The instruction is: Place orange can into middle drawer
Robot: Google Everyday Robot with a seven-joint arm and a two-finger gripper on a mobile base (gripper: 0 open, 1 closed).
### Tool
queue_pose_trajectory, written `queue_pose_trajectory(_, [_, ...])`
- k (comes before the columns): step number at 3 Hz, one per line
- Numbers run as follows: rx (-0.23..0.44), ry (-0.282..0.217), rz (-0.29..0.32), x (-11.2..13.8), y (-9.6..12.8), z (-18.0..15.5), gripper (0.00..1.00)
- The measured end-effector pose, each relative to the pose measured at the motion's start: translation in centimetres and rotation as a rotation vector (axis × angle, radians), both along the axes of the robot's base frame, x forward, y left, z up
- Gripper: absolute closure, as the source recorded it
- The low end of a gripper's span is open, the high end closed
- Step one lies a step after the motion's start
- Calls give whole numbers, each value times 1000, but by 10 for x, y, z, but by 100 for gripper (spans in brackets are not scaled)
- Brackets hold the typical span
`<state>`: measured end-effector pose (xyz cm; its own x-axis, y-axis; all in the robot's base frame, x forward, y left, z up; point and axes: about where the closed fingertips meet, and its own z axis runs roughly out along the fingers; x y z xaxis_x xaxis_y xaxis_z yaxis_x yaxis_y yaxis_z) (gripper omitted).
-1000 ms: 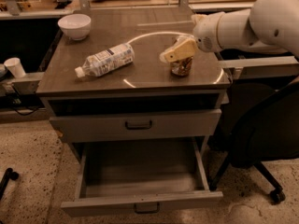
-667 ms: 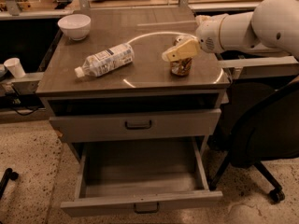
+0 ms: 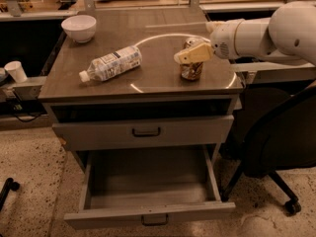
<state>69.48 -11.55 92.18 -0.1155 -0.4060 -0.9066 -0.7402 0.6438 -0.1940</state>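
The orange can [image 3: 191,72] stands upright on the right part of the cabinet top [image 3: 148,78]. My gripper [image 3: 191,56] reaches in from the right on a white arm [image 3: 256,33] and sits at the can's upper half, its cream tip covering part of the can. The middle drawer [image 3: 148,212], the lowest grey one, is pulled out towards the front and shows a bare floor with nothing in it. It lies below and left of the can.
A clear plastic bottle [image 3: 111,63] lies on its side on the cabinet top. A white bowl [image 3: 79,27] stands at the back left corner. The drawer above [image 3: 143,131] is shut. A black office chair [image 3: 281,132] stands at the right. A white cup [image 3: 16,70] stands at the far left.
My gripper has stayed at the can, with only a slight shift. The can, bottle and drawers have not moved.
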Motion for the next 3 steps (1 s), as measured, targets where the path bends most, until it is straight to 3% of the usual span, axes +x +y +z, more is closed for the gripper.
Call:
queue_pose_trajectory(1, [9, 19, -13, 4, -7, -11, 47])
queue_pose_trajectory(2, [21, 34, -23, 6, -13, -21, 71])
queue_pose_trajectory(3, [85, 3, 31, 3, -13, -24, 94])
